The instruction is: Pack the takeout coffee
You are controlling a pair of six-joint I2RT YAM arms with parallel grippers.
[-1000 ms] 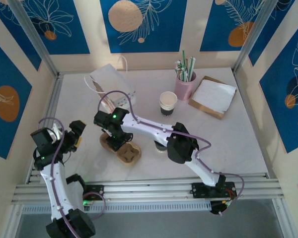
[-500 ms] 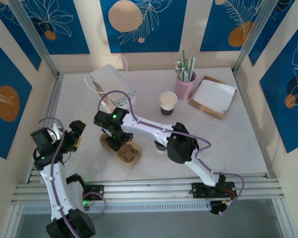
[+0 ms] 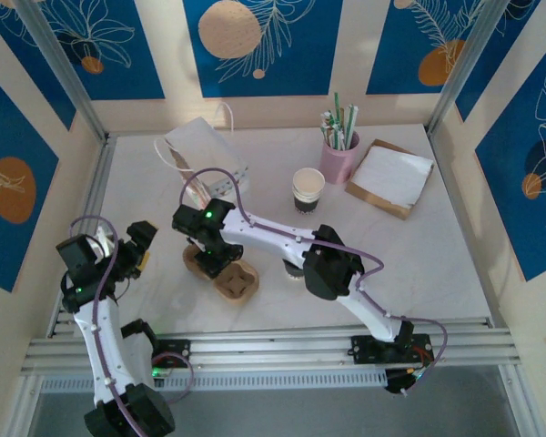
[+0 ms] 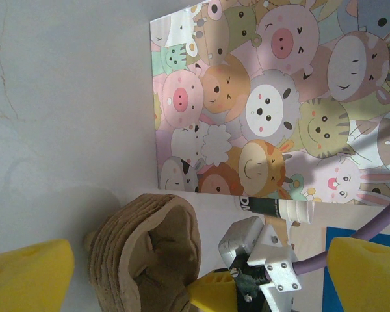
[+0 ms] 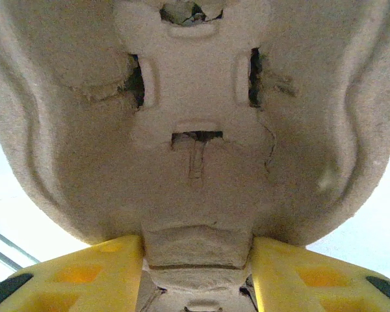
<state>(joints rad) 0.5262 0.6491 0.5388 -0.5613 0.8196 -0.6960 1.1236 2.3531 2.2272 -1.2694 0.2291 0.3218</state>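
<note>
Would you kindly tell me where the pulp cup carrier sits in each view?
Top external: cup carrier left of centre, under the right gripper.
Left wrist: cup carrier at the bottom, left of centre.
Right wrist: cup carrier close up, above the yellow fingers.
Shared landmark: the right gripper gripping it.

The whole table (image 3: 437,264) is taken in from a fixed camera set high above and behind the arm bases, aimed down and toward the far wall. The left wrist view is taken low over the table's left side, past the left gripper's yellow fingers (image 4: 26,276), and is faced right toward the pulp cup carrier (image 4: 146,253), seen near. The right wrist view is held very close against that carrier, whose moulded surface is flanked by the right gripper's yellow fingers (image 5: 84,276). The carrier is shared by all three views.
</note>
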